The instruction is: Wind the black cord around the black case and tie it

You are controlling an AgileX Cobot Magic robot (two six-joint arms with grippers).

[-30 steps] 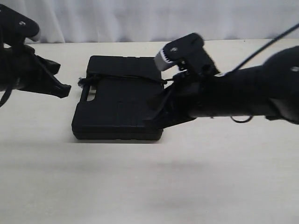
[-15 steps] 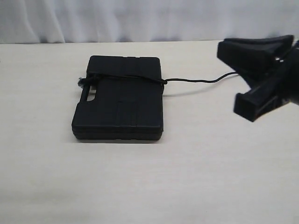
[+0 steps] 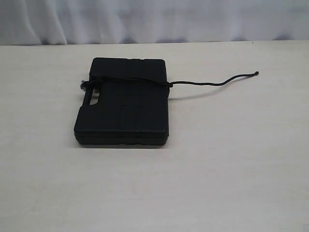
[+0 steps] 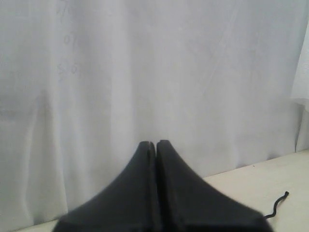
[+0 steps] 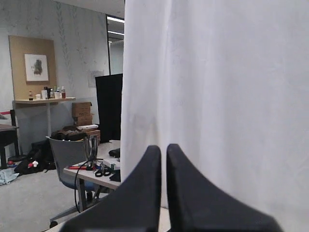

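The black case [image 3: 120,108] lies flat on the pale table, its handle cut-out on the left side. The black cord [image 3: 205,84] crosses the case's far part, bunches into a knot at the handle edge [image 3: 87,86], and trails right across the table to a loose tip [image 3: 256,73]. That tip [image 4: 278,202] also shows in the left wrist view. No gripper appears in the exterior view. My left gripper [image 4: 157,143] is shut and empty, facing the curtain. My right gripper [image 5: 163,147] has its fingers nearly together with nothing between them.
A white curtain [image 3: 154,19] hangs behind the table's far edge. The right wrist view looks past the curtain at a room with a grey chair [image 5: 67,154] and a cluttered desk [image 5: 94,171]. Bare tabletop [image 3: 159,188] surrounds the case.
Both arms have pulled out of the exterior view, the left one first. The right gripper let go of the cord's tail, which now lies loose on the table to the right.
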